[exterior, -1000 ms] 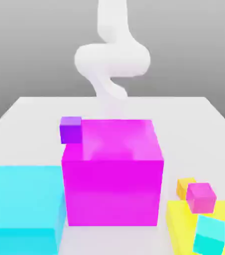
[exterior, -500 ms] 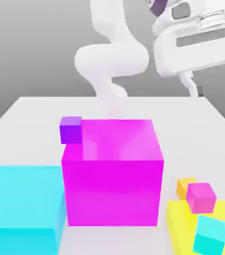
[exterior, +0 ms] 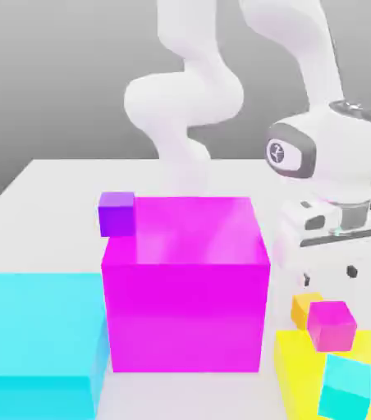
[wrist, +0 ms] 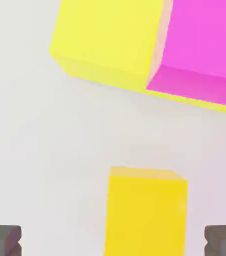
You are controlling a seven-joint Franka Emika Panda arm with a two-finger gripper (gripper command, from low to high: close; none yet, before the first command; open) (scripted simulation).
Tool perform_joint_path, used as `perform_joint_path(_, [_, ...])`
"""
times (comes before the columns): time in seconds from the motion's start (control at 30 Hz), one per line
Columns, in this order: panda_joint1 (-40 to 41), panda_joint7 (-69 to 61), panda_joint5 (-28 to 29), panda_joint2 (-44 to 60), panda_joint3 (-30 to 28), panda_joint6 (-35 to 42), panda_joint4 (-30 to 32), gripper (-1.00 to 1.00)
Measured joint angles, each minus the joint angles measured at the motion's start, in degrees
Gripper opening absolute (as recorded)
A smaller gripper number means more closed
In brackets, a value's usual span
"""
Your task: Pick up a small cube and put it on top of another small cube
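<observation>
The small cube (exterior: 305, 305) is plain orange-yellow and rests on the white table, just behind the large yellow block (exterior: 300, 369). My gripper (exterior: 329, 277) hangs directly above it, open, with nothing between its fingers. In the hand view the small cube (wrist: 146, 210) lies between the two dark fingertips (wrist: 3, 240), with my gripper (wrist: 112, 243) spread wide around it. A small magenta cube (exterior: 331, 323) sits on the yellow block, right next to the orange one. The hand view also shows that magenta cube (wrist: 200, 45) on the yellow block (wrist: 110, 40).
A large magenta cube (exterior: 185, 279) stands in the middle, close to the exterior view's left of my hand. A small purple cube (exterior: 116, 213) sits on its far corner. A large cyan block (exterior: 37, 340) fills the front left. A small cyan cube (exterior: 345, 387) lies tilted on the yellow block.
The arm has swung in from above and come down on the exterior view's right. The hand now hangs low over the orange-yellow cube. The cubes have not moved.
</observation>
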State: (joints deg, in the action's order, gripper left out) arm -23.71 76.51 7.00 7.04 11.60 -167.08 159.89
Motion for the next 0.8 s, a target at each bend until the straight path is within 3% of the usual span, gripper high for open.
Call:
perform_joint_path(0.13, [-5.0,4.2,5.3,8.0,-6.4,-6.3,-1.4,0.0])
perform_joint_path(0.17, [-6.0,4.6,5.7,9.4,-7.4,-7.4,-1.7,-1.0])
perform_joint_path(0.43, [-5.5,4.2,5.2,8.1,-6.8,-6.3,-1.5,-1.0])
perform_joint_path(0.63, [-3.1,-2.6,-4.2,-3.3,-1.8,2.4,0.8,-1.0])
perform_joint_path(0.7, [-6.3,-6.9,-8.8,-6.0,-0.6,4.2,-1.1,-1.0])
perform_joint_path(0.8, [-6.3,-13.1,-9.0,-6.1,-1.9,8.0,-5.7,-1.0])
